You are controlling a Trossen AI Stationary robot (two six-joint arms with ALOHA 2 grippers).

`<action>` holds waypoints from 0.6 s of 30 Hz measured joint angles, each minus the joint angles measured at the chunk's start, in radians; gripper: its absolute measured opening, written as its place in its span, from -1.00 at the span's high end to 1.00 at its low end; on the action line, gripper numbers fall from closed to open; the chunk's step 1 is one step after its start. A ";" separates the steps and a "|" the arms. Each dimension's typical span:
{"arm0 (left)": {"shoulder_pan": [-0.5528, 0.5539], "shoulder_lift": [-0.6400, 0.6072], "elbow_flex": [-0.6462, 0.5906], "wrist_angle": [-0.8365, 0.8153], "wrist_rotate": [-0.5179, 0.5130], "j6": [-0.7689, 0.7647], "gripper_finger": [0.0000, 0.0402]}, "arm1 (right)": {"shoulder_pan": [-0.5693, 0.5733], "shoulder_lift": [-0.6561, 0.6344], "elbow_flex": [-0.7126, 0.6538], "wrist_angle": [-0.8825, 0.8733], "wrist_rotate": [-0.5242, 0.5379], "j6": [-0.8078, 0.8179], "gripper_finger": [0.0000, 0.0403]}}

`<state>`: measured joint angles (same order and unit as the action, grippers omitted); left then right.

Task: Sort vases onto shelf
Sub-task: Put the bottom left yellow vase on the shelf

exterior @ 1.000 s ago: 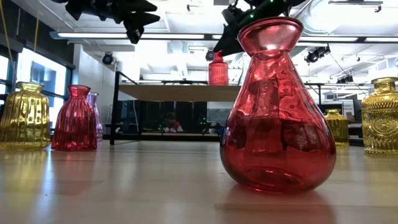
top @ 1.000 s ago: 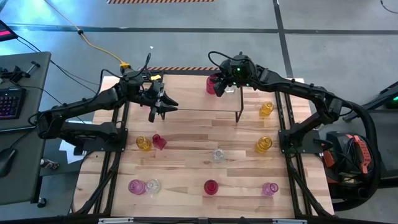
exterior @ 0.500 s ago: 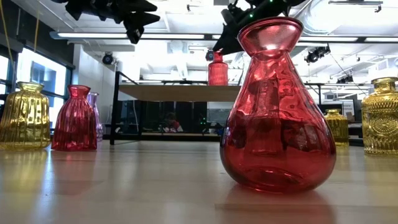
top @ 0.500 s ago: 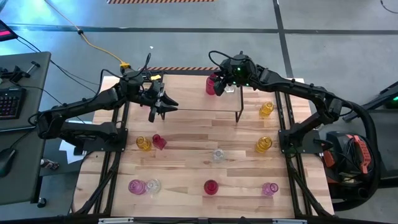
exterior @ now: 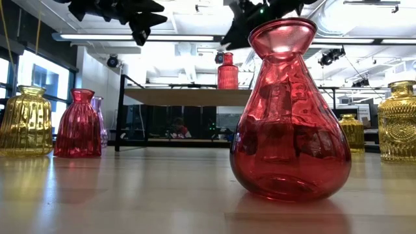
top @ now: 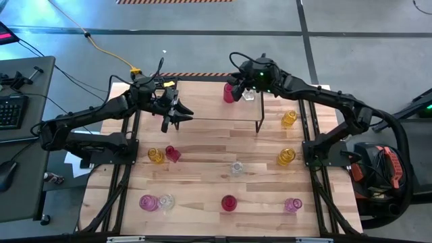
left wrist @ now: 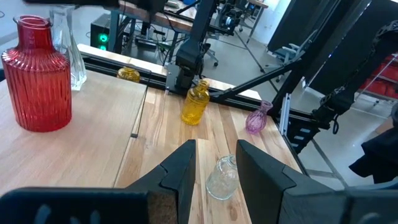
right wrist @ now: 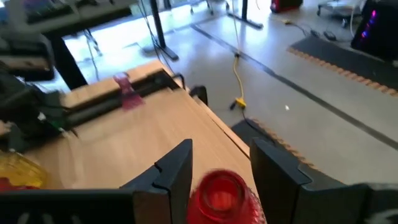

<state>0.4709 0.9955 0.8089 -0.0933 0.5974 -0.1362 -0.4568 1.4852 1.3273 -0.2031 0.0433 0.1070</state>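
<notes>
Though ribbed and glassy, the red vase (left wrist: 37, 74) on the wooden shelf (left wrist: 93, 149), both grippers' fingers (right wrist: 174, 171) spread, empty.

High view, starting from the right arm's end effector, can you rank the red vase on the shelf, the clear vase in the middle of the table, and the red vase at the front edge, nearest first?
From the right end effector:
1. Red vase on the shelf, at the shelf's back edge, right beside the end effector.
2. Clear vase, mid-table, in front of the shelf.
3. Red vase at the front edge, farthest.
</notes>
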 joint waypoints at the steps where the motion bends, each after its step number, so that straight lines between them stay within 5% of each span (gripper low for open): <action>1: 0.000 0.000 0.000 0.000 0.000 0.000 0.46 | 0.005 -0.010 0.000 0.006 0.000 0.000 0.30; 18: 0.000 0.000 0.000 -0.066 0.023 -0.018 0.46 | 0.143 -0.208 0.001 -0.086 -0.007 0.154 0.30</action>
<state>0.4706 0.9951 0.8089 -0.1593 0.6199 -0.1543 -0.3136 1.2777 1.3281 -0.2890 0.0360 0.2609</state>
